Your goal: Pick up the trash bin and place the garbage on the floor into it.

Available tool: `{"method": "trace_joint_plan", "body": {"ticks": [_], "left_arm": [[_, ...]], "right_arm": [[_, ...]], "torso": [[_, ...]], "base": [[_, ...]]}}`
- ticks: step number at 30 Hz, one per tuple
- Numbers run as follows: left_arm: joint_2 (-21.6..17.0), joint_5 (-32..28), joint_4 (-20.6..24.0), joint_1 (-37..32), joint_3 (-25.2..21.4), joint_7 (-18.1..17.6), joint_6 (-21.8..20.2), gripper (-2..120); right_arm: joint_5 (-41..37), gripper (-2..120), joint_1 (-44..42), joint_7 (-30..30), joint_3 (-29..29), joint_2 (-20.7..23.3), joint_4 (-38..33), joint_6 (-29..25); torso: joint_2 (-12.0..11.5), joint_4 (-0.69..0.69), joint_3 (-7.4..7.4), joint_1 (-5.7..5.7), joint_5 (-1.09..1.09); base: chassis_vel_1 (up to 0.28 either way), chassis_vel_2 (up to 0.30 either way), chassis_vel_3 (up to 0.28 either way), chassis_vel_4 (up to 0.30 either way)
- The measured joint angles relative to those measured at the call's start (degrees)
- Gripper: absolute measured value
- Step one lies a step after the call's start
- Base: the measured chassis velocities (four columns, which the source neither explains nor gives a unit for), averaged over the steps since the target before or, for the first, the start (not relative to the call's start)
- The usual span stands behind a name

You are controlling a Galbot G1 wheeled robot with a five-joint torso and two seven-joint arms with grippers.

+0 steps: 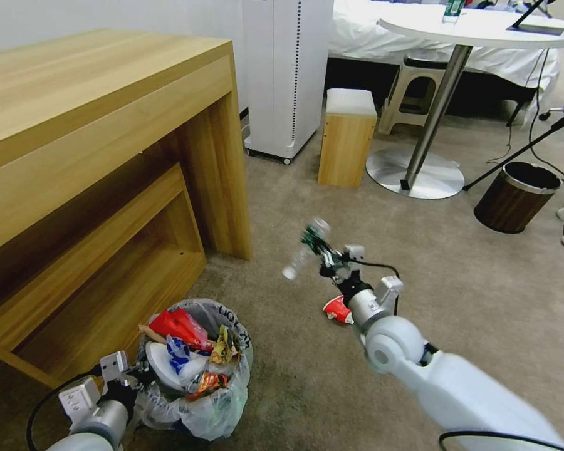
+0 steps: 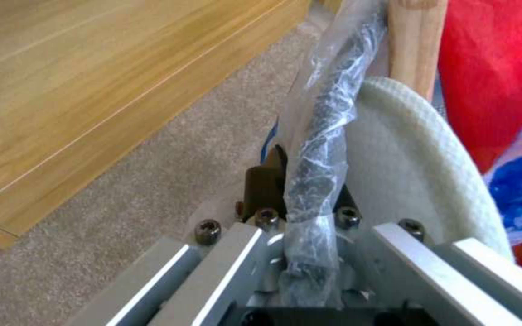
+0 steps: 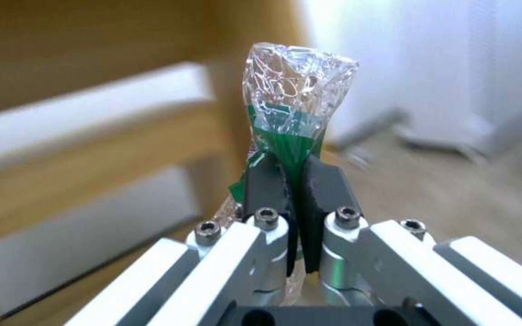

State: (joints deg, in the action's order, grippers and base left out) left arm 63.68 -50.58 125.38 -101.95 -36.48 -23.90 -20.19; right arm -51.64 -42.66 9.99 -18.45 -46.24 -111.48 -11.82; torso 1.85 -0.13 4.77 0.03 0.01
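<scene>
Underfoot: beige short-pile carpet floor (image 1: 307, 388), running back to a light wood-grain desk (image 1: 75, 125) on the left with an open shelf low down. Behind it a white cabinet on casters (image 1: 285, 75), a small wooden stool with white cushion (image 1: 348, 141), a round white worktop (image 1: 482, 28) on a metal pedestal with disc base, a bed with white linen, and a dark wood-grain bin with metal rim (image 1: 514, 197) at right.

Left gripper (image 2: 309, 199) is low at the front left, fingers (image 2: 261, 181) clamped on the bag-wrapped rim of the trash bin (image 1: 222, 401). Bin is small and round, lined with a crinkly translucent bag with black lettering, sitting just in front of the desk's corner. It's heaped: red wrapper (image 1: 178, 327), blue-white wrapper, orange pack, a white textured slipper (image 2: 412, 172) and a wooden stick (image 2: 415, 40) right against the gripped rim.

Right gripper (image 3: 291, 181) is raised mid-scene above the carpet, to the right of the bin and apart from it, fingers (image 3: 324, 185) pinched shut on the crushed clear bottle (image 3: 297, 95) at its green label; thin crinkled plastic, sticking out both sides of the pinch.

One red-and-white crumpled carton (image 1: 337, 310) lies on the carpet beside the right arm's wrist.
</scene>
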Motion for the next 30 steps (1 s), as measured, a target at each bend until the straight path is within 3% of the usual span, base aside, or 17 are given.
{"method": "trace_joint_plan", "body": {"ticks": [2, 3, 5, 6, 9, 13, 18, 30], "left_arm": [[0.2, 0.2, 0.7, -0.2, 0.0, 0.0, 0.0, 0], [0.2, 0.2, 0.7, -0.2, 0.0, 0.0, 0.0, 0], [0.5, 0.5, 1.2, -0.7, -0.1, 0.0, -0.1, 0], [0.5, 0.5, 1.2, -0.7, -0.1, 0.0, -0.1, 0], [1.0, 1.0, 2.0, -1.2, -0.3, 0.0, -0.2, 0], [1.4, 1.2, 2.6, -1.6, -0.6, 0.1, -0.2, 0], [1.9, 1.4, 3.0, -1.8, -0.8, 0.2, -0.2, 0], [2.7, 2.0, 3.0, -1.6, -0.5, 0.3, -0.1, 0]], "right_arm": [[1.6, 2, 5.1, -4.2, -6.6, 1.9, -0.8, -2.9], [1.6, 2, 5.1, -4.2, -6.6, 1.9, -0.8, -2.9], [3.3, 2, 9.8, -6.8, -14.2, 2.4, -0.1, -4.7], [3.3, 2, 9.8, -6.8, -14.2, 2.4, -0.1, -4.7], [6.2, 2, 14.7, -8.2, -23.8, 1.5, 1.9, -6.0], [8.1, 2, 17.5, -8.3, -30.0, -0.2, 3.3, -6.2], [9.8, 2, 18.7, -8.0, -34.1, -2.3, 5.3, -6.2], [13.1, 1, 16.8, -7.3, -36.3, -2.9, 10.3, -5.6]], "torso": [[0.0, 0.00, 0.00, 0.00, 0.00], [0.0, 0.00, 0.00, 0.00, 0.00], [0.0, 0.01, 0.01, 0.00, 0.00], [0.0, 0.01, 0.01, 0.00, 0.00], [0.0, 0.00, 0.01, 0.00, 0.00], [0.0, 0.01, 0.01, 0.00, -0.01], [0.0, 0.01, 0.00, 0.00, -0.01], [0.0, -0.01, 0.00, 0.00, -0.01]], "base": [[0.000, 0.000, 0.000, 0.000], [0.000, 0.000, 0.000, 0.000], [0.000, 0.000, 0.000, 0.000], [0.000, 0.000, 0.000, 0.000], [0.000, 0.000, 0.000, 0.000], [0.000, 0.000, 0.000, 0.000], [0.000, 0.000, 0.000, 0.000], [0.000, 0.000, 0.000, 0.000]]}}
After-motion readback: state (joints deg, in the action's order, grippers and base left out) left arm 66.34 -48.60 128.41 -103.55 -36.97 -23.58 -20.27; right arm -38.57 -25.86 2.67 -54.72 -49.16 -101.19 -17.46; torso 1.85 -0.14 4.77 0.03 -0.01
